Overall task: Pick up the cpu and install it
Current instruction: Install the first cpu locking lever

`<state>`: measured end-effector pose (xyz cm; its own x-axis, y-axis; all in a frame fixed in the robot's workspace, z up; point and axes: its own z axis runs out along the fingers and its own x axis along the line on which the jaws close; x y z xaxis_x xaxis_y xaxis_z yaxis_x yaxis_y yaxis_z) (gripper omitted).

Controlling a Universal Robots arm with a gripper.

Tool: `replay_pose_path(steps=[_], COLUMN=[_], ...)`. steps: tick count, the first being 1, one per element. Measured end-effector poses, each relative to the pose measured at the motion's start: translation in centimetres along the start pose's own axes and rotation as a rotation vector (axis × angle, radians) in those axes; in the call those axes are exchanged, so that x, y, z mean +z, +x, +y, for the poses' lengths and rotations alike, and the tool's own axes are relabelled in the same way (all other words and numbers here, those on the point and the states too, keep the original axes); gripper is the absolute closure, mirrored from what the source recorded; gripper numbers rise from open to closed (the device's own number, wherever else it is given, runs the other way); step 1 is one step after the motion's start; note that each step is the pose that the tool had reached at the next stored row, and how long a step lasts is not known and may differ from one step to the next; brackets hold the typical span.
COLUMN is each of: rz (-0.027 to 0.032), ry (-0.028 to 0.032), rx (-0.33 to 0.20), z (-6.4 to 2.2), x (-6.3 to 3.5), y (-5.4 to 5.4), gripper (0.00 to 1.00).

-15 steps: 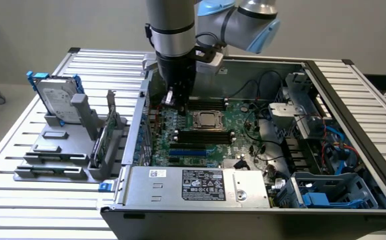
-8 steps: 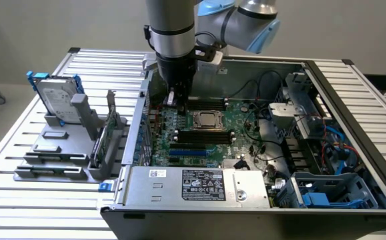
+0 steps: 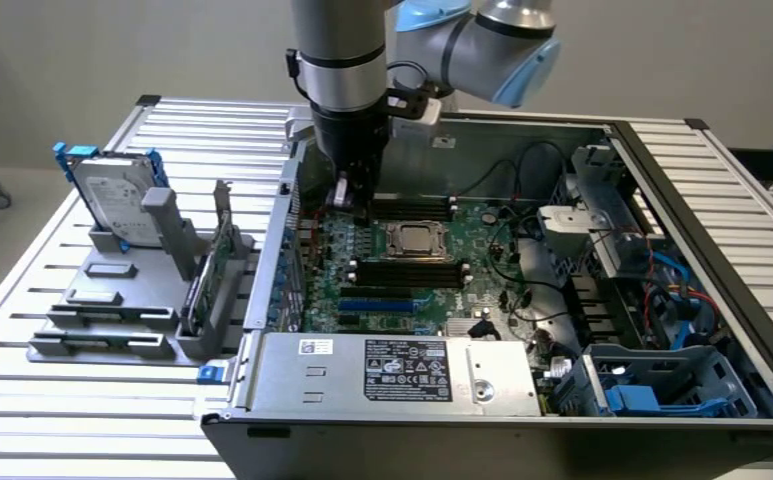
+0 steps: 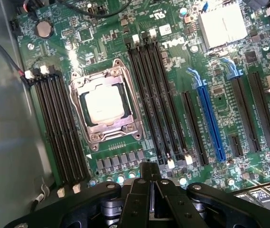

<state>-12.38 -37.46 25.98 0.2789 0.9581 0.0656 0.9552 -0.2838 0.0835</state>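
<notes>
Wrist view: my closed, empty gripper (image 4: 149, 178) sits at bottom centre; the cpu (image 4: 105, 104), seated in its socket (image 4: 107, 105), lies up-left.

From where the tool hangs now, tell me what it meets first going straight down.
Probably the green motherboard, near the black memory slots just behind the cpu sitting in its socket. The tool is shut and empty. Depth is unclear, so the exact contact spot is uncertain.

You've got a slatted metal bench (image 3: 39, 400): open PC case (image 3: 493, 420) on it, grey rack (image 3: 106, 310) w/ hard drive (image 3: 109, 200) just beside, exterior view's left.
</notes>
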Motion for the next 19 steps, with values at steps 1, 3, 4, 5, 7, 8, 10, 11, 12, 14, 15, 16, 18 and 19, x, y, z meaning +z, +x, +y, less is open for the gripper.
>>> replay_pose_path(steps=[1, 3, 4, 5, 7, 8, 10, 11, 12, 14, 15, 16, 18, 19], rz=[0.0002, 0.0007, 0.0009, 0.001, 0.0014, 0.0014, 0.0016, 0.0013, 0.0008, -0.003, -0.0055, -0.0087, -0.0165, -0.0212], ry=[0.0002, 0.0007, 0.0008, 0.001, 0.0011, 0.0011, 0.0014, 0.0013, 0.0013, 0.0007, 0.0002, -0.0005, -0.0024, -0.0036], rx=[-0.003, -0.009, -0.012, -0.014, -0.017, -0.018, -0.021, -0.023, -0.026, -0.034, -0.039, -0.043, -0.053, -0.057], z=[-0.07, -0.24, -0.31, -0.37, -0.52, -0.59, -0.74, -0.81, -0.87, -0.98, -1.03, -1.07, -1.14, -1.18], x=[0.06, 0.24, 0.33, 0.42, 0.62, 0.73, 0.96, 1.08, 1.19, 1.38, 1.46, 1.53, 1.66, 1.73], y=[0.1, 0.3, 0.5, 0.6, 1.0, 1.2, 1.7, 1.8, 2.0, 2.3, 2.5, 2.6, 2.8, 2.9], gripper=[0.89, 0.89, 0.89, 0.89, 0.89, 0.89, 0.89, 0.89, 0.89, 0.89, 0.89, 0.89, 0.89, 0.89])
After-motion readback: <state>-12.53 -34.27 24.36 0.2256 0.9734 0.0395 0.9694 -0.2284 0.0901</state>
